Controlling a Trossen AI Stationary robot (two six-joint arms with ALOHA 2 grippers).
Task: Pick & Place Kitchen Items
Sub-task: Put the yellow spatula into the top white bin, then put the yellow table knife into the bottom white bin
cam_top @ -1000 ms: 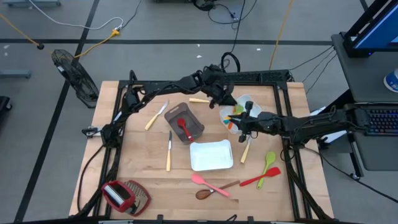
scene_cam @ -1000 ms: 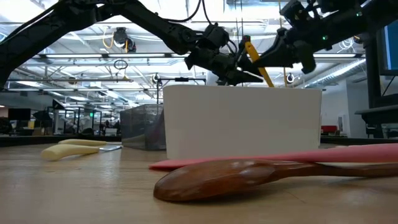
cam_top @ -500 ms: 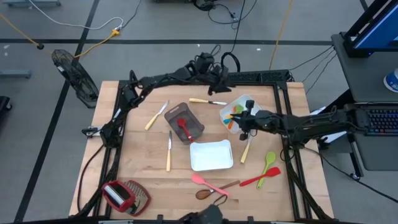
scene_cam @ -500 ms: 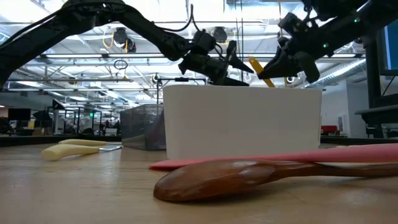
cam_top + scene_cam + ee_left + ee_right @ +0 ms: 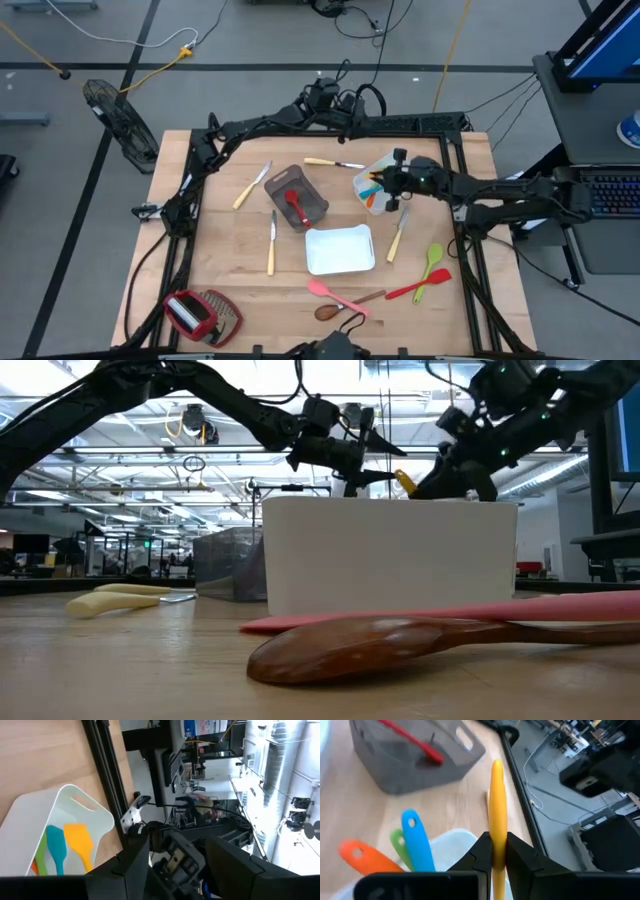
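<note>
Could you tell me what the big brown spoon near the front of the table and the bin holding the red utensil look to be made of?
The brown spoon looks like wood with a smooth, lightly glossy finish: warm brown with faint grain and soft highlights. The grey bin seems to be translucent smoky plastic, since the red utensil shows through its wall, though that is judged from looks only.

Bright, even overhead light; blurred foreground.

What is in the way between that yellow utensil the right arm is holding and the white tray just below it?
Nothing visible. The right gripper holds the yellow plastic utensil above the white handled tray, which already contains orange, green and blue utensils but leaves room beside them.
</note>
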